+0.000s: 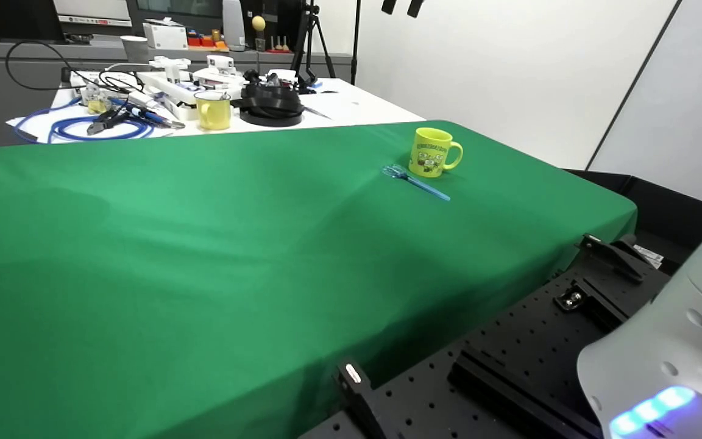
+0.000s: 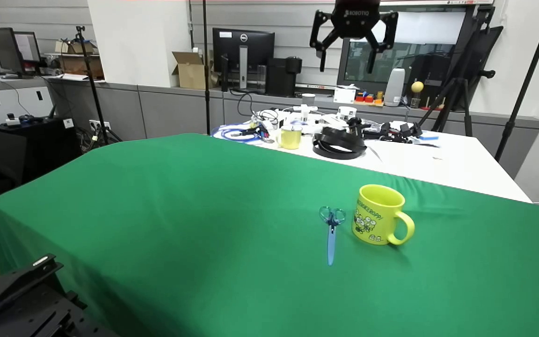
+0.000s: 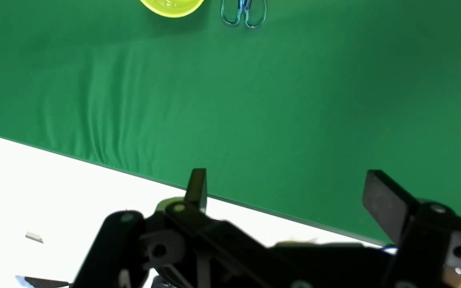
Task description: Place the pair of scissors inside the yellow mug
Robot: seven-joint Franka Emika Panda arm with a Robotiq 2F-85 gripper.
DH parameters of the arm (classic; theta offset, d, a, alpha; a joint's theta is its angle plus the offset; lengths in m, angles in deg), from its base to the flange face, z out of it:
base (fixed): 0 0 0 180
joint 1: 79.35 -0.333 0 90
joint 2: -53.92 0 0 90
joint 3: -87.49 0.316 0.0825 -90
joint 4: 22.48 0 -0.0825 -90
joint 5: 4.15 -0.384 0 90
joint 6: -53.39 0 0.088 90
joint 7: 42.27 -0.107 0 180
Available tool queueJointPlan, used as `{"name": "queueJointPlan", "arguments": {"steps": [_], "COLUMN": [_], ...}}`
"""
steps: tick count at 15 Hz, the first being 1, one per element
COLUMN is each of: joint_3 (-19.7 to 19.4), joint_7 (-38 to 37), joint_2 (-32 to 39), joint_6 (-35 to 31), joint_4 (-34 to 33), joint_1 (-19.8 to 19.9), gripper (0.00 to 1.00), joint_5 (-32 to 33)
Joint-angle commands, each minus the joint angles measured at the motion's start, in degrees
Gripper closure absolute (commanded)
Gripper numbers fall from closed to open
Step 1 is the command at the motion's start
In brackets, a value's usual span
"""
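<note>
1. Gripper (image 2: 346, 70) is just hanging way up high, fingers (image 3: 386, 204) sitting wide apart.
2. Scissors (image 2: 331, 230) are lying flat on the green cloth (image 2: 180, 201), blue handles pointing toward the white table (image 2: 461, 168).
3. Yellow mug (image 2: 384, 217) is standing upright just beside them, its own handle sticking out the far side.

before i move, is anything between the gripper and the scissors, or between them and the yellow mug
Nothing visible is: the open gripper hangs high, and only green cloth shows between the scissors and the upright yellow mug.
</note>
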Motion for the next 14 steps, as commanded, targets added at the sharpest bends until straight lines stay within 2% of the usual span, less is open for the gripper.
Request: {"name": "queueJointPlan", "arguments": {"steps": [1, 3, 6, 10, 14], "joint_3": [2.4, 3.4, 4.3, 5.7, 6.4], "joint_7": [-0.7, -0.9, -2.0, -0.3, -0.3], "joint_2": [8.7, 12.1, 15.3, 16.7, 17.2], "joint_6": [1.2, 1.2, 0.4, -0.1, -0.2], "joint_4": [-8.5, -10.8, -10.9, -7.9, -8.2], "joint_1": [2.9, 4.0, 5.5, 7.9, 8.6], "gripper": [0.00, 0.00, 0.00, 0.00, 0.00], "joint_5": [0.4, 1.0, 1.9, 1.1, 1.7]}}
